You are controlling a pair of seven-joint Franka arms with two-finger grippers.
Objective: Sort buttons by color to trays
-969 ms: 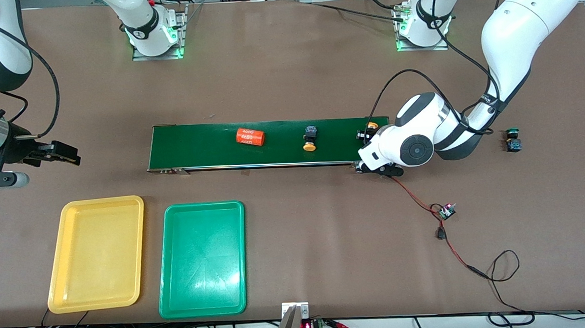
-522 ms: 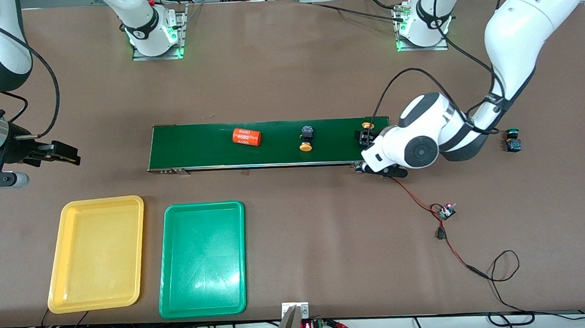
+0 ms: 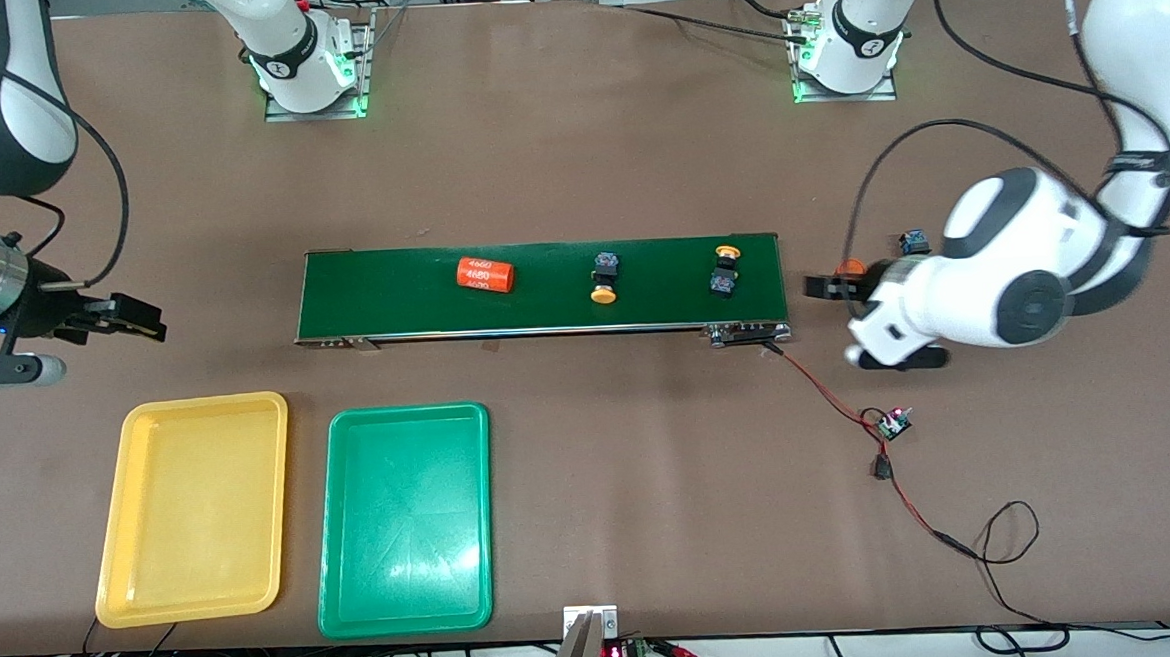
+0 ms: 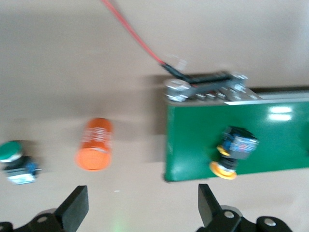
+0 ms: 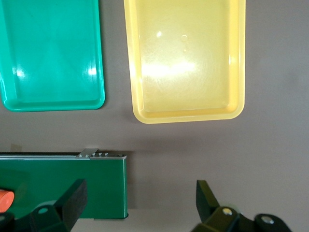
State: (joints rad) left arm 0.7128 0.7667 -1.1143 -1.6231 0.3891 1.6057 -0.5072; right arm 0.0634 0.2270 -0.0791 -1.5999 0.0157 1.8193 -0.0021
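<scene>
You see the left gripper (image 4: pixel 140 212) wide open and empty over bare desk off the dark green conveyor belt's (image 3: pixel 543 287) end; the right gripper (image 5: pixel 140 205) waits, open, empty.

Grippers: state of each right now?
Left gripper: open, empty, over the table just off the conveyor belt's end.
Right gripper: open, empty, waiting.

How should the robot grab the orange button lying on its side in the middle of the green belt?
Probably from straight above, by its dark blocky body, not the round cap. The orange button lies flat on the conveyor belt, cap toward the front camera, body farther. The body's flat sides suit two fingers closing across it, along the belt's length; a round cap might slip.
</scene>
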